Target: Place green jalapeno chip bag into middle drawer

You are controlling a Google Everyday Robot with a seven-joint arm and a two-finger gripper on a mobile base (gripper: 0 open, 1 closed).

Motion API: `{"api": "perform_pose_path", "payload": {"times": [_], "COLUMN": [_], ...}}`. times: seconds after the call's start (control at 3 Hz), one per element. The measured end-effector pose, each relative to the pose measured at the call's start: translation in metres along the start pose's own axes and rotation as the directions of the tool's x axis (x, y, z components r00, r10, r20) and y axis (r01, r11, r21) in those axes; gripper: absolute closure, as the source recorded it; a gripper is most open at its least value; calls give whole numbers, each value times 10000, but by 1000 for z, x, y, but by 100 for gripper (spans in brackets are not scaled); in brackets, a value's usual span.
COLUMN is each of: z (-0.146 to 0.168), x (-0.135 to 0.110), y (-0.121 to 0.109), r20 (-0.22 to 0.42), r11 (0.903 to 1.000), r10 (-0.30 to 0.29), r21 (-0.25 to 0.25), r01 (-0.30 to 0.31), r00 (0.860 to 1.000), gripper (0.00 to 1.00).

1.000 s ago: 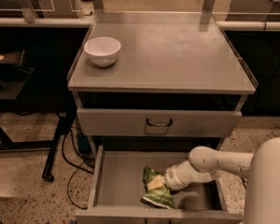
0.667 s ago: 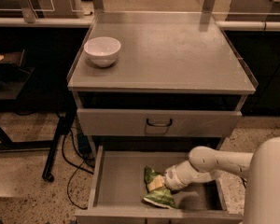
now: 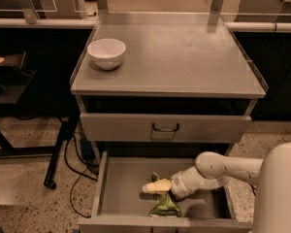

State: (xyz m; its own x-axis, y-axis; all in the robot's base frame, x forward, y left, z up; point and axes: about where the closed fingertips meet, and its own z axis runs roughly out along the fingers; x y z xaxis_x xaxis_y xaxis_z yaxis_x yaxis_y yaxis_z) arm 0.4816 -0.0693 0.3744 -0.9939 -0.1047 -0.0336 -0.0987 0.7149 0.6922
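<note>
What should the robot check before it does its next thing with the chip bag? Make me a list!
1. Middle drawer pulled open: ok.
2. Green jalapeno chip bag inside that drawer, near its front: ok.
3. Gripper down in the drawer, right at the bag's top end: ok.
4. Bag let go, so the arm can lift away without dragging it out: cannot tell.
5. Top drawer above the arm is shut: ok.
6. White bowl sits up on the cabinet top, far from the arm: ok.
</note>
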Motion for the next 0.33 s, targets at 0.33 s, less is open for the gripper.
{"api": "perform_pose_path", "payload": {"times": [0.33], "z": [0], "x": [0], "y": [0], "r20": [0], "r11": [10000], "r10": [0], "r21": [0], "r01": [0], "r00": [10000], "gripper": [0]}}
